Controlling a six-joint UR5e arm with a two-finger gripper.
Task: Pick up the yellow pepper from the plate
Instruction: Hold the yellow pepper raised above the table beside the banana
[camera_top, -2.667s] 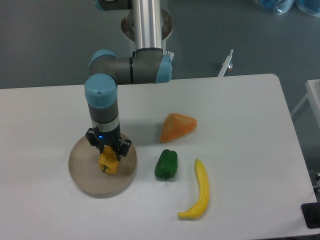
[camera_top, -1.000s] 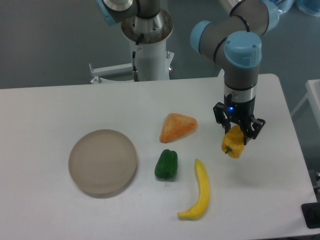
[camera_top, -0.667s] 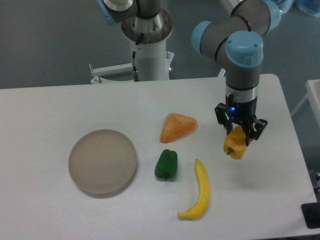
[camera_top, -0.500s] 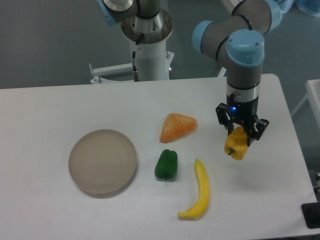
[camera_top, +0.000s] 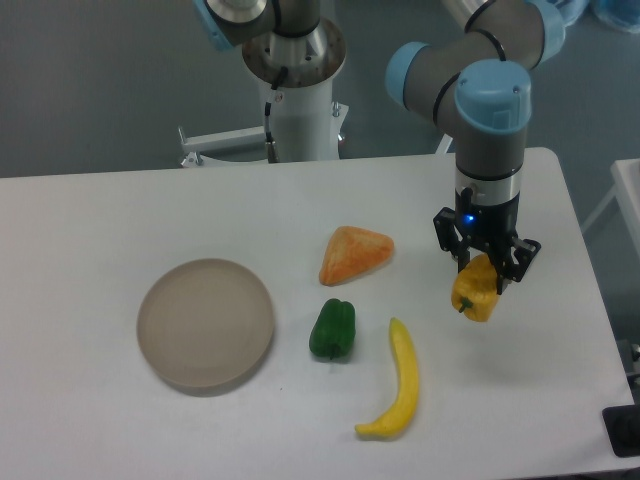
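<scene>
The yellow pepper (camera_top: 474, 295) hangs at the right side of the table, its dark stem pointing down-left. My gripper (camera_top: 483, 272) is shut on its upper part, pointing down at a slight tilt. The pepper is well clear of the tabletop. The beige round plate (camera_top: 205, 322) lies bare at the left, far from the gripper.
An orange wedge (camera_top: 355, 253) lies mid-table. Below it sit a green pepper (camera_top: 333, 329) and a curved yellow banana (camera_top: 396, 386), both left of the held pepper. The table's right edge (camera_top: 585, 260) is close to the gripper.
The gripper carried the yellow pepper off the plate to the right side of the table. Over the last second it drifted slightly right and lower.
</scene>
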